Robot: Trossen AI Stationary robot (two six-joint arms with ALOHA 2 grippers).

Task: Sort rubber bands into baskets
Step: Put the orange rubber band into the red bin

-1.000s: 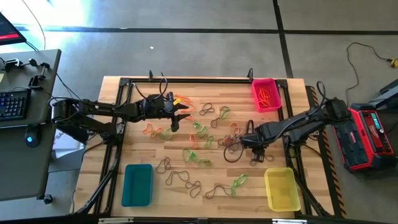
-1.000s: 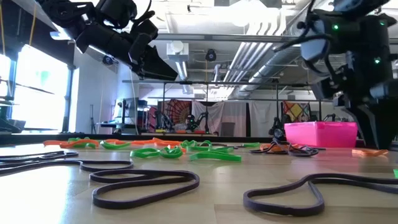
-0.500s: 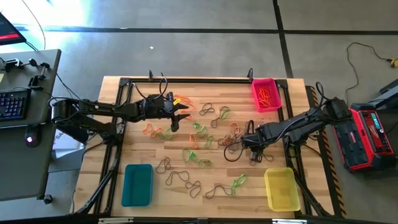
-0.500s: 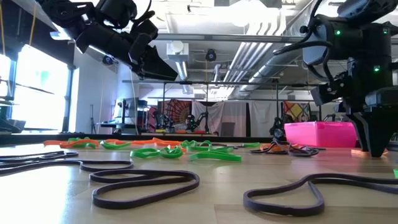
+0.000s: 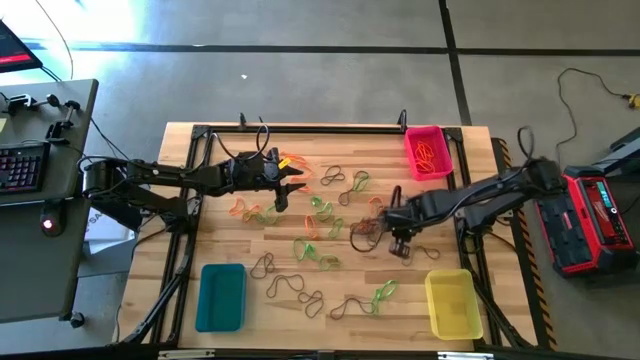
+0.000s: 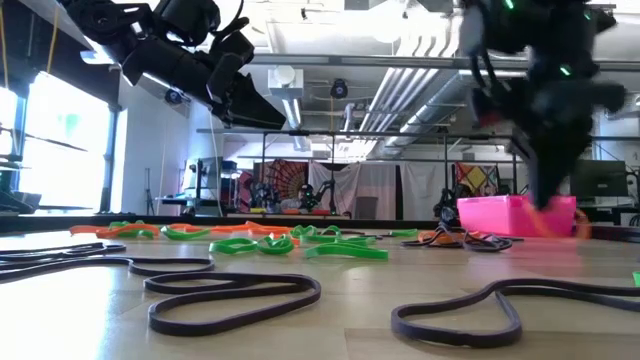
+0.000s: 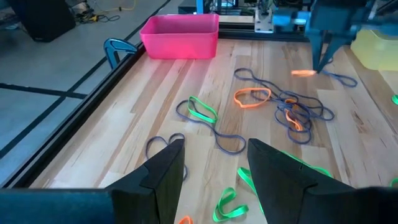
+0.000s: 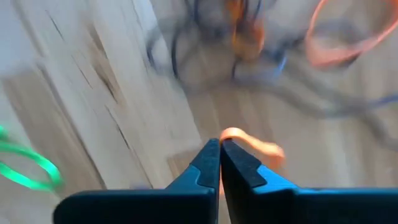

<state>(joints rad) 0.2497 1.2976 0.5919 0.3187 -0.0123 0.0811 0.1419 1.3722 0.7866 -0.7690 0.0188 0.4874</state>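
- Right of the table's middle, the right gripper (image 5: pixel 400 247) had closed since a second earlier, when its fingers stood apart over the wood; it had also shifted a little leftward.
- Pinched between its shut fingertips (image 8: pixel 219 154) was an orange rubber band (image 8: pixel 252 144), most of the loop trailing out past the tips.
- From the left wrist view the same orange band (image 7: pixel 305 73) hung just clear of the wooden table (image 5: pixel 230 235), beside a tangle of dark and orange bands (image 5: pixel 372 226).
- Its arm reached in from the right edge, wrist angled down; it was blurred in the low view.
- At the far left of the table, the left gripper (image 5: pixel 293 184) hovered unchanged, fingers (image 7: pixel 163 171) partly open and holding nothing, above green bands (image 7: pixel 202 109).
- Orange bands lay in the pink basket (image 5: pixel 426 151) at the far right corner; the teal basket (image 5: pixel 221 297) sat near left, the yellow basket (image 5: pixel 452 303) near right.
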